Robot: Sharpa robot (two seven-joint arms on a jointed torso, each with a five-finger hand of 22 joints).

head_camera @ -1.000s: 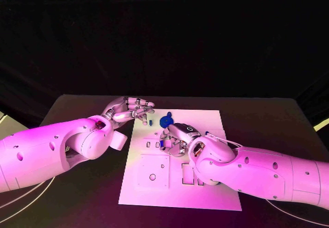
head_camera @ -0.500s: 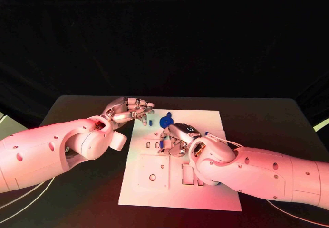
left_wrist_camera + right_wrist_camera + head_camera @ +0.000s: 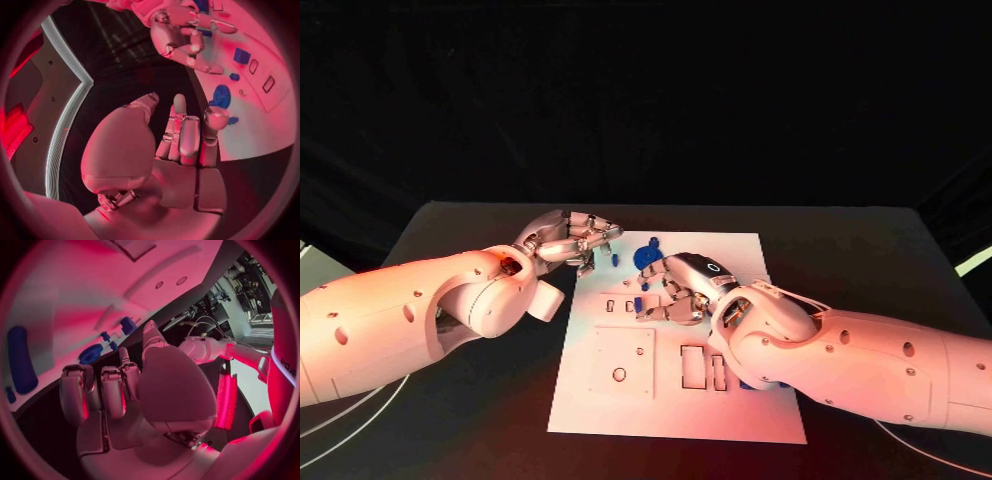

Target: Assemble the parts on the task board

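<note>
The white task board (image 3: 625,400) lies in the middle of the table. A round blue part (image 3: 646,257) and a small blue part (image 3: 653,241) sit at its far end. My left hand (image 3: 574,240) hovers by the board's far left corner, its fingers (image 3: 181,130) bent and apart with nothing in them, close to the round blue part (image 3: 220,96). My right hand (image 3: 678,290) is over the board's slots, fingers (image 3: 103,390) curled in and holding nothing. Beyond them the right wrist view has the round blue part (image 3: 92,353) and a long blue part (image 3: 22,365).
Rectangular cut-outs (image 3: 692,365) and a raised square plate (image 3: 620,362) take up the board's near half. A blue square part (image 3: 242,55) stands in the board beside my right hand (image 3: 181,35). Black table (image 3: 459,400) surrounds the board.
My left hand's fingers have curled in from a spread pose. My right hand has shifted slightly toward the board's far end.
</note>
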